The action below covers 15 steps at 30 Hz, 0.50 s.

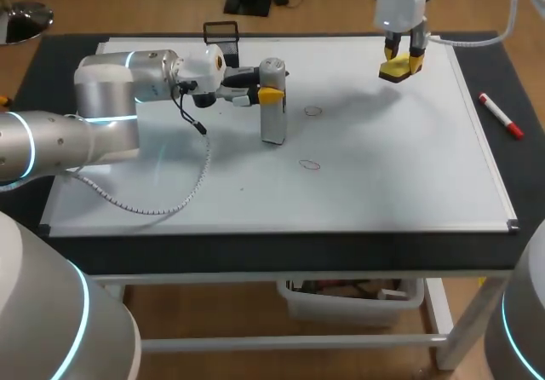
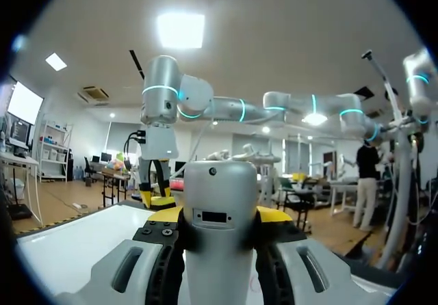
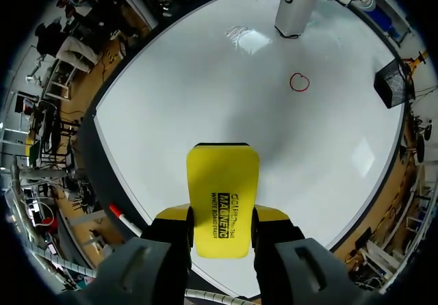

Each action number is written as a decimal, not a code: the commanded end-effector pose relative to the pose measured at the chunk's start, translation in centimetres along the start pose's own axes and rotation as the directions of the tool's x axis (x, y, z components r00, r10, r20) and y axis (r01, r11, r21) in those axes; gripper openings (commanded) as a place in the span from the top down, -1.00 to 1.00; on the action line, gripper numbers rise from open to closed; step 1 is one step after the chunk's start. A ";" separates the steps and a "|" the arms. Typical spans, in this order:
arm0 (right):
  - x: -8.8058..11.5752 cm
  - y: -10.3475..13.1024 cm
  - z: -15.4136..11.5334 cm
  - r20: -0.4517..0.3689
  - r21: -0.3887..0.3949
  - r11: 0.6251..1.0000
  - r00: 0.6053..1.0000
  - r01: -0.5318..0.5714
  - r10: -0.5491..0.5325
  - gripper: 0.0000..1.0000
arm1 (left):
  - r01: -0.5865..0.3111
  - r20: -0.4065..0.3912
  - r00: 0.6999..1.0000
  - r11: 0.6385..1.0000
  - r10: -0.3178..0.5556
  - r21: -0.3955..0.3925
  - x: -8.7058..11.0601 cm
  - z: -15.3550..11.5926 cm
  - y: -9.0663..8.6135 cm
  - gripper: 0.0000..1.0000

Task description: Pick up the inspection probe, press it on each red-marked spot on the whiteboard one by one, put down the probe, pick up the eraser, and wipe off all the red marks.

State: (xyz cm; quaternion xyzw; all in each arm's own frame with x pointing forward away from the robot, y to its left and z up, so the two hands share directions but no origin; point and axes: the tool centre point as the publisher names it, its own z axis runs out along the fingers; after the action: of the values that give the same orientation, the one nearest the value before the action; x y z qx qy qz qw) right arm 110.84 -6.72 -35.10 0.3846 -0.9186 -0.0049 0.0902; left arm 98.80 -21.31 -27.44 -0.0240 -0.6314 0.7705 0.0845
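— So, where is the inspection probe (image 1: 272,112)?
— Upright on the whiteboard (image 1: 383,192), left of centre, with its base down on the white surface. The left gripper (image 1: 266,95) comes in sideways from the left and is clamped on its upper part, one yellow tip on each side.
— And the red marks?
— Two small ovals. The far red oval (image 1: 312,110) lies just right of the probe, apart from it. The near red oval (image 1: 309,164) sits closer to the front edge.
— The other arm?
— The right gripper (image 1: 402,56) hangs over the far right of the board, pinching the yellow eraser (image 1: 398,70) between both fingers, clear of the surface.
— Anything else?
— A red marker pen (image 1: 500,116) lies on the black table (image 1: 528,167) right of the board, and a black mesh holder (image 1: 220,32) stands at the far edge.
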 end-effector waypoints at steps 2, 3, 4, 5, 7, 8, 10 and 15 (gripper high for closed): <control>0.1 0.0 -0.2 -0.002 0.004 1.000 1.000 0.001 -0.001 1.00 | 0.002 -0.002 1.000 1.000 -0.002 0.000 0.0 -0.1 0.1 1.00; 0.1 0.0 -0.2 -0.002 0.004 1.000 1.000 0.001 -0.001 1.00 | 0.002 -0.002 1.000 1.000 -0.002 0.000 0.0 -0.1 0.1 1.00; 0.1 0.0 -0.2 -0.002 0.004 1.000 1.000 0.001 -0.001 1.00 | 0.002 -0.002 1.000 1.000 -0.002 0.000 0.0 -0.1 0.1 1.00; 0.1 0.0 -0.2 -0.002 0.004 1.000 1.000 0.001 -0.001 1.00 | 0.002 -0.002 1.000 1.000 -0.002 -0.001 0.0 -0.1 0.1 1.00; 0.1 0.0 -0.2 -0.002 0.004 1.000 1.000 0.001 -0.001 1.00 | 0.000 -0.001 1.000 1.000 0.000 -0.003 0.1 -0.1 0.1 1.00; 0.1 0.0 -0.2 -0.002 0.004 1.000 1.000 0.001 -0.001 1.00 | 0.000 0.000 1.000 1.000 0.000 -0.003 0.1 -0.2 0.1 1.00; 0.1 0.0 -0.2 -0.002 0.004 1.000 1.000 0.001 -0.001 1.00 | 0.000 0.001 1.000 1.000 0.000 -0.004 0.1 -0.2 0.1 1.00; 0.1 0.0 -0.2 -0.002 0.004 1.000 1.000 0.001 -0.001 1.00 | 0.002 0.002 1.000 1.000 -0.002 -0.005 0.2 -0.3 0.1 1.00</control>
State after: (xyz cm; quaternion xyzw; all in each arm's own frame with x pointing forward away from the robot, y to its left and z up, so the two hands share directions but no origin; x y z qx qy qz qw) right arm 110.84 -6.72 -35.11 0.3847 -0.9186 -0.0049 0.0903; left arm 98.74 -21.05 -27.58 -0.0232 -0.6327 0.7694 0.0848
